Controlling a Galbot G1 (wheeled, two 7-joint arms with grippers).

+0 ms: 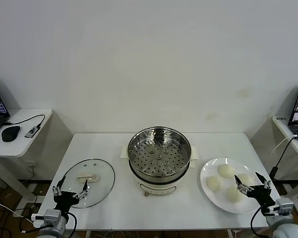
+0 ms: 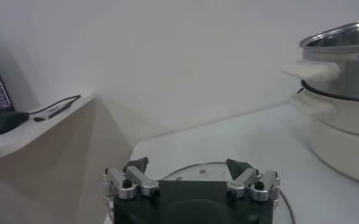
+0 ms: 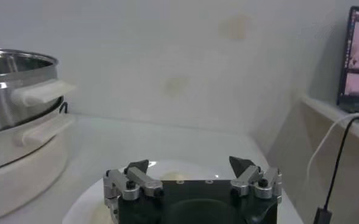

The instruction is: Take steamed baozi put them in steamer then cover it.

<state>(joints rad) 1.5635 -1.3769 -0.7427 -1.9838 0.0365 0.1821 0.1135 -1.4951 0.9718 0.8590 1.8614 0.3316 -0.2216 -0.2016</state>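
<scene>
Head view: four small round cream-white steamed baozi (image 1: 227,181) on one flat white plate (image 1: 207,174), right side of the white table (image 1: 109,203). One round shiny stainless-steel steamer (image 1: 159,157) with perforated tray on a white base, table centre, uncovered, nothing in it. One round clear glass cover (image 1: 88,180) with cream rectangular handle lies flat on the left. Left gripper (image 1: 69,190) raised well above the table at the near left edge, over the cover's near rim, fingers spread, holding nothing. Right gripper (image 1: 252,183) raised well above the table at the near right, over the plate's edge, fingers spread, holding nothing. Plain white wall behind; side desks with laptops both sides.

Left wrist view: left gripper (image 2: 190,167) released, the cover's rim (image 2: 199,167) just past its fingertips, steamer (image 2: 344,61) beyond.

Right wrist view: right gripper (image 3: 192,165) released above the plate (image 3: 85,207); steamer (image 3: 14,85) off to one side.
</scene>
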